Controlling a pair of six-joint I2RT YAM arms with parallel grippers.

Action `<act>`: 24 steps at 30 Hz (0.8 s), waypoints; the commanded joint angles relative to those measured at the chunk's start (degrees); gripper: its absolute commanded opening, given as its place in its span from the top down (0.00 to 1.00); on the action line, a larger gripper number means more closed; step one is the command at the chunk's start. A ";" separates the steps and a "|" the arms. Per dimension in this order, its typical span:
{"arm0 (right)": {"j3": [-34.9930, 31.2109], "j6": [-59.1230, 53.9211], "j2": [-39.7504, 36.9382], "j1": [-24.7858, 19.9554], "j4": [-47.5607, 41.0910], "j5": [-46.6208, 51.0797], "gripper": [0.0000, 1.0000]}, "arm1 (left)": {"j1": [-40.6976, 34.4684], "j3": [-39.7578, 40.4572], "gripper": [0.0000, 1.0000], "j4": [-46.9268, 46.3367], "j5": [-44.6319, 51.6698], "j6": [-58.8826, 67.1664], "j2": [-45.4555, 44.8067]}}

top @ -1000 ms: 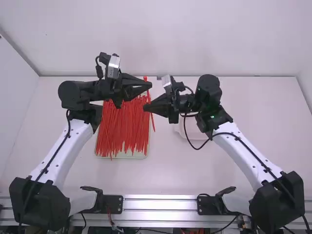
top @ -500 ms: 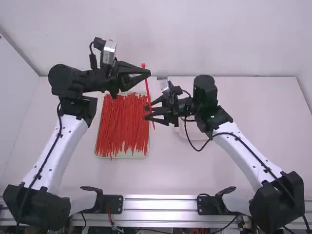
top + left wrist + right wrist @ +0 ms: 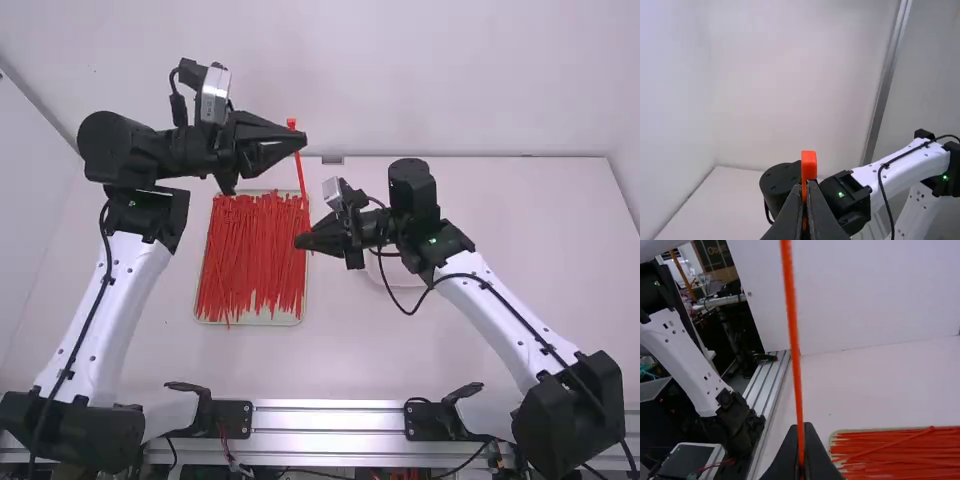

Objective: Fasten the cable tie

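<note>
This looks like a robotics lab: a white table (image 3: 520, 210) is closed in by plain white walls (image 3: 420, 70), and the left arm (image 3: 120, 290) and right arm (image 3: 500, 310) stand on bases fixed to an aluminium profile rail (image 3: 320, 412) at its front edge. Behind this rail, the right wrist view shows dark equipment racks (image 3: 722, 300) in a cluttered room

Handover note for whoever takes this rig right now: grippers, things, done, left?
Left gripper: shut on a thin red plastic cable tie just below its head, held high.
Right gripper: shut on the tie's lower part.
Spare red ties lie on the flat pale tray.
Done: one tie lifted, straight between both grippers.
Left: loop it, feed tail through head, pull tight.
</note>
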 commanded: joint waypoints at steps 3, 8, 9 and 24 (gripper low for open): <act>1.27 -0.61 0.02 -0.76 -0.09 -0.37 1.00 | 0.13 0.07 0.39 0.76 -0.37 1.03 -0.02; 1.31 2.45 -0.20 -2.36 2.01 -0.42 1.00 | 2.01 0.04 0.01 0.07 -0.68 1.46 0.00; 1.31 3.21 -0.24 -2.67 2.49 -0.42 1.00 | 2.16 0.04 0.01 -0.09 -0.68 1.46 0.00; 1.38 19.30 -1.25 -15.45 16.06 18.23 1.00 | 5.11 0.07 0.01 -16.09 -1.77 16.57 0.00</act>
